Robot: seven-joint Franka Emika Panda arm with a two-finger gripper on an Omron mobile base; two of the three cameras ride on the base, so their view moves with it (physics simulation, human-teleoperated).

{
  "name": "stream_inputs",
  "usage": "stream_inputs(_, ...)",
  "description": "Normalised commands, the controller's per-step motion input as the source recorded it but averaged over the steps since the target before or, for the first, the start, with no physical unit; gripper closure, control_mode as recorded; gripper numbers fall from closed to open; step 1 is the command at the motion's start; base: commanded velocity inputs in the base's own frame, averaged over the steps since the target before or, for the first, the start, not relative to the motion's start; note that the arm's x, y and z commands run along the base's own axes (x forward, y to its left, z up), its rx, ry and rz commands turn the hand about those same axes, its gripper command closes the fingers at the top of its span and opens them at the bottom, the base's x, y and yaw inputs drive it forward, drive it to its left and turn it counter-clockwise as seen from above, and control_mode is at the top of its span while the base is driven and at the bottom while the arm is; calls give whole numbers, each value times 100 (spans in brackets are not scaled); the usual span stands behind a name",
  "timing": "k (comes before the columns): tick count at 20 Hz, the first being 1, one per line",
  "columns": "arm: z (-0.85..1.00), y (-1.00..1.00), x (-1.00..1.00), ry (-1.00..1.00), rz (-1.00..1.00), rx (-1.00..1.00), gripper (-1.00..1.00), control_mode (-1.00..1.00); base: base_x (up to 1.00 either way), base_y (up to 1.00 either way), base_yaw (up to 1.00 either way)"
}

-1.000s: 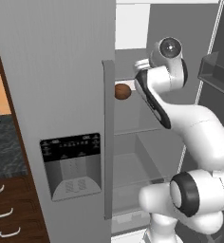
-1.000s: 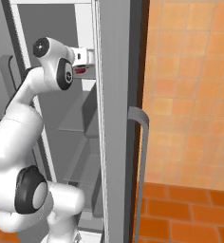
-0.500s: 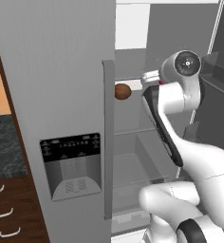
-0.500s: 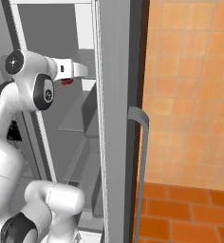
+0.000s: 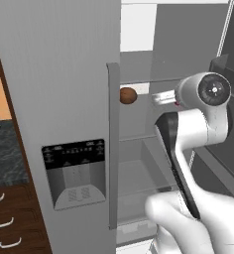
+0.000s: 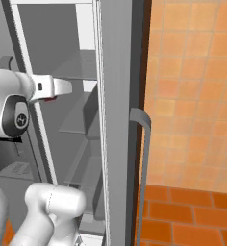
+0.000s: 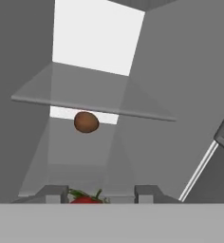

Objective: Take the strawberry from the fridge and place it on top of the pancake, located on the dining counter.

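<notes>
The fridge (image 5: 64, 74) stands with its right door swung open, and its inner shelves (image 7: 90, 107) show. My gripper (image 7: 100, 194) hangs in front of the open compartment, shut on the strawberry (image 7: 87, 200), whose red top and green leaves peek up between the two finger tips. From the base cameras the strawberry is a small red spot (image 5: 177, 103) (image 6: 50, 99) under the hand (image 5: 163, 97) (image 6: 53, 87). The pancake and the dining counter are out of view.
A brown oval object (image 5: 128, 95) (image 7: 86, 122) lies on a fridge shelf behind the gripper. The closed left door has a long handle (image 5: 112, 144) and a dispenser panel (image 5: 74, 171). The open door's edge and handle (image 6: 143, 158) stand to the right, with an orange tiled wall (image 6: 192, 96) beyond.
The hand has drawn back out of the fridge, away from the shelf and the brown object, with the strawberry still between its fingers. The arm has swung closer to the base cameras.
</notes>
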Motion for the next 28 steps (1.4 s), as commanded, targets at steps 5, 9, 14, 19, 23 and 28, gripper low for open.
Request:
stream_inputs(5,-8,6,-8,4,1,-3,100,-100,0,0,0)
stream_inputs(9,-19,5,-23,0,2,-3,100,100,-49,15,9)
stream_inputs(14,0,0,0,0,0,0,100,100,-93,32,48)
stream_inputs(19,0,0,0,0,0,0,100,100,-56,22,72)
stream_inputs(23,0,0,0,0,0,0,100,100,-42,24,78)
stream_inputs(28,0,0,0,0,0,0,100,100,-23,4,85)
